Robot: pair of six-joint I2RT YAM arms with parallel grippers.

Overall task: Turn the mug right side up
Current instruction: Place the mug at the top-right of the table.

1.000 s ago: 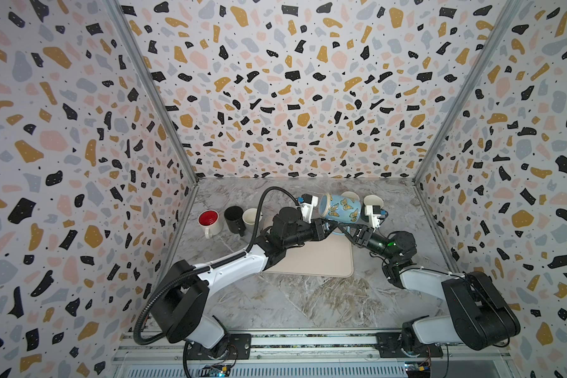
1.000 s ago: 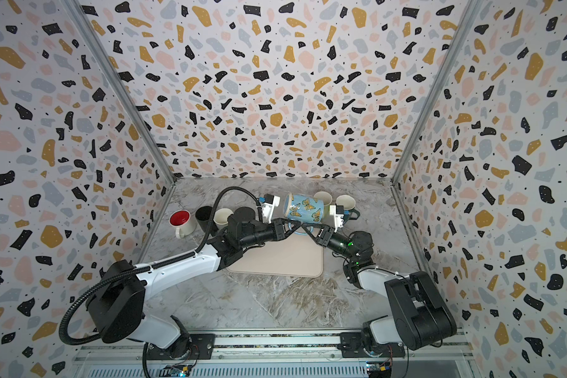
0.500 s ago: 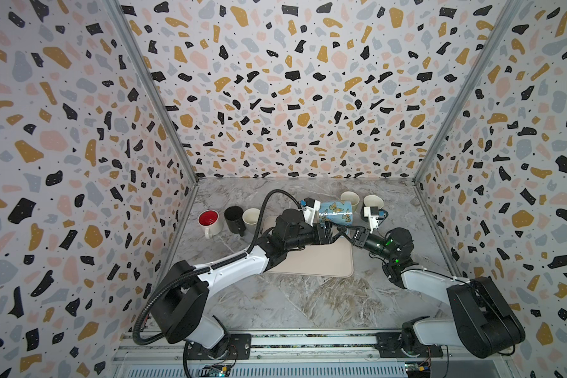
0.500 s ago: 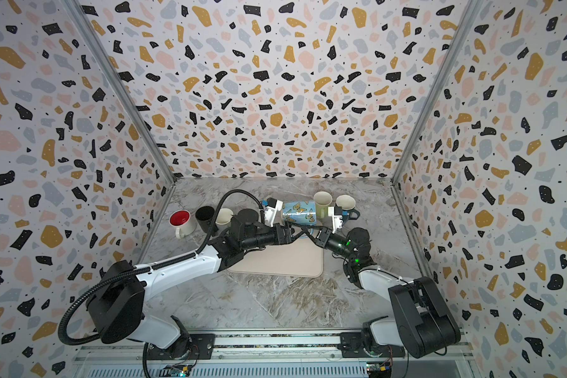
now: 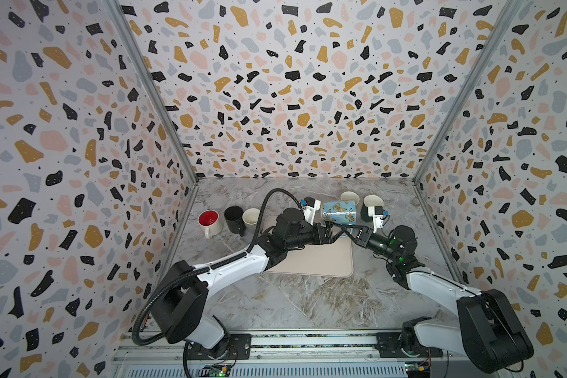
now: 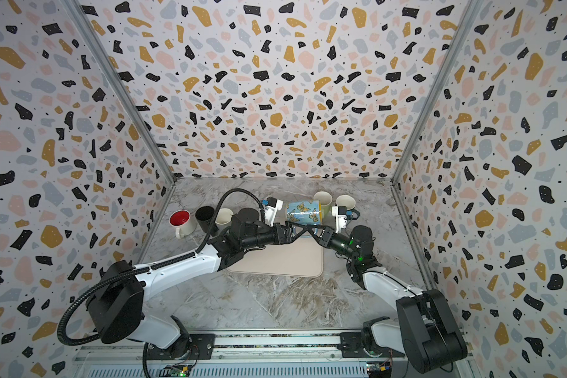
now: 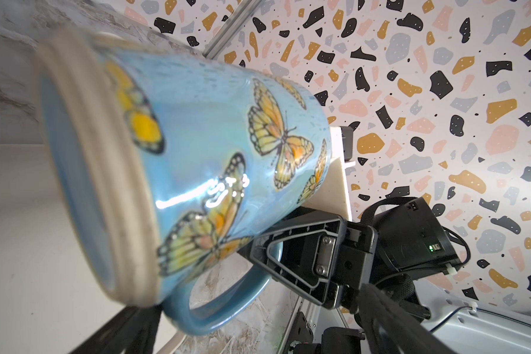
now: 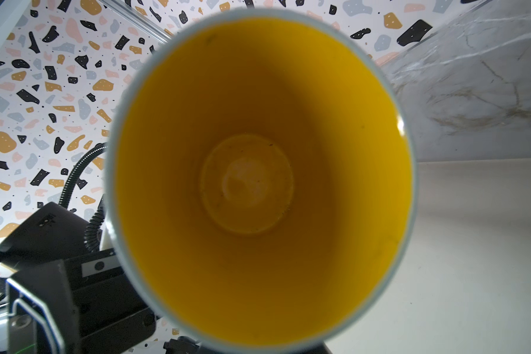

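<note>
Two grippers meet beneath the mug (image 5: 339,212), which lies on its side in the air just beyond their fingertips, over the mat (image 5: 318,261). The right gripper (image 5: 350,231) pinches the blue handle; the yellow mouth faces that wrist and the base faces the left one. The left gripper (image 5: 337,233) stands spread, clear of the mug. A second ago its jaws were narrower at the mug, which was held higher and more tilted.

A marble table (image 5: 292,301) carries a beige mat (image 5: 321,261) at centre. At far left stand a red-lined mug (image 5: 209,218), a black mug (image 5: 233,216) and a cream mug (image 5: 251,217). Two cream-lined cups (image 5: 350,197) stand at far right.
</note>
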